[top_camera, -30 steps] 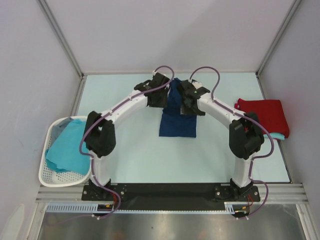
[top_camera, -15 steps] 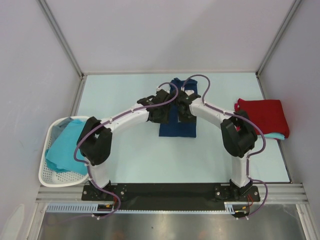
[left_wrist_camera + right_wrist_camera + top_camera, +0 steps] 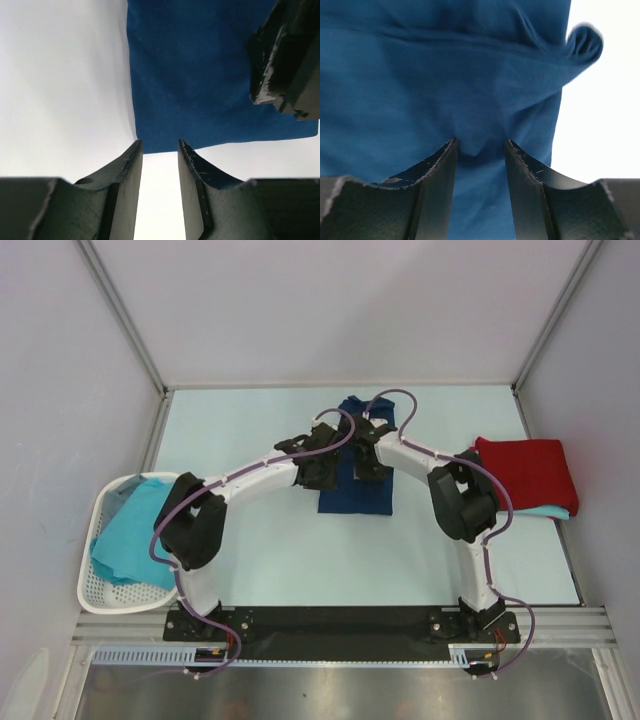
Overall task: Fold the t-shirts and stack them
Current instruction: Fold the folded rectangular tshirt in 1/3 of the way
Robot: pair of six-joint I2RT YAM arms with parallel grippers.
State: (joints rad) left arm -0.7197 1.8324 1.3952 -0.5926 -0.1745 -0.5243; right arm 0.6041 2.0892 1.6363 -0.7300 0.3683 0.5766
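A navy blue t-shirt (image 3: 357, 498) lies as a long strip at the middle of the table, and both grippers stand low over it. My left gripper (image 3: 322, 468) is at its left edge. In the left wrist view that gripper (image 3: 160, 146) is open, bare table showing between its fingers and the navy hem (image 3: 200, 75) at their tips. My right gripper (image 3: 366, 462) is over the shirt's middle. In its own view it (image 3: 481, 145) is open, tips on the navy cloth (image 3: 445, 75), a small pucker between them. A red t-shirt (image 3: 530, 470) lies folded on a turquoise one (image 3: 550, 512) at the right.
A white perforated basket (image 3: 95, 530) at the table's left edge holds a turquoise t-shirt (image 3: 135, 535). The right gripper's body (image 3: 287, 55) shows close by in the left wrist view. Grey walls bound the pale table (image 3: 260, 550) at the back and sides.
Both grippers have come nearer along the navy shirt, from its far end to its middle, and lower. The shirt's far part now shows beyond them. The right elbow has swung inward.
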